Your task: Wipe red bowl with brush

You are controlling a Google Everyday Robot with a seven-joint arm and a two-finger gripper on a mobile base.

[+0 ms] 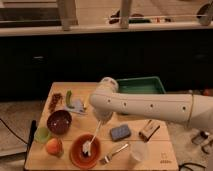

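With the bowl (84,150) near the table's (165,156) front edge and the brush (93,137) head inside it, the tool (102,118) holds the handle, so hard pushing could slide the bowl off or into the fork (113,153).

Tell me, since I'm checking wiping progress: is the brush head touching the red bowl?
Touching. The camera view shows the brush slanting down from the gripper, its bristle head resting inside the red bowl.
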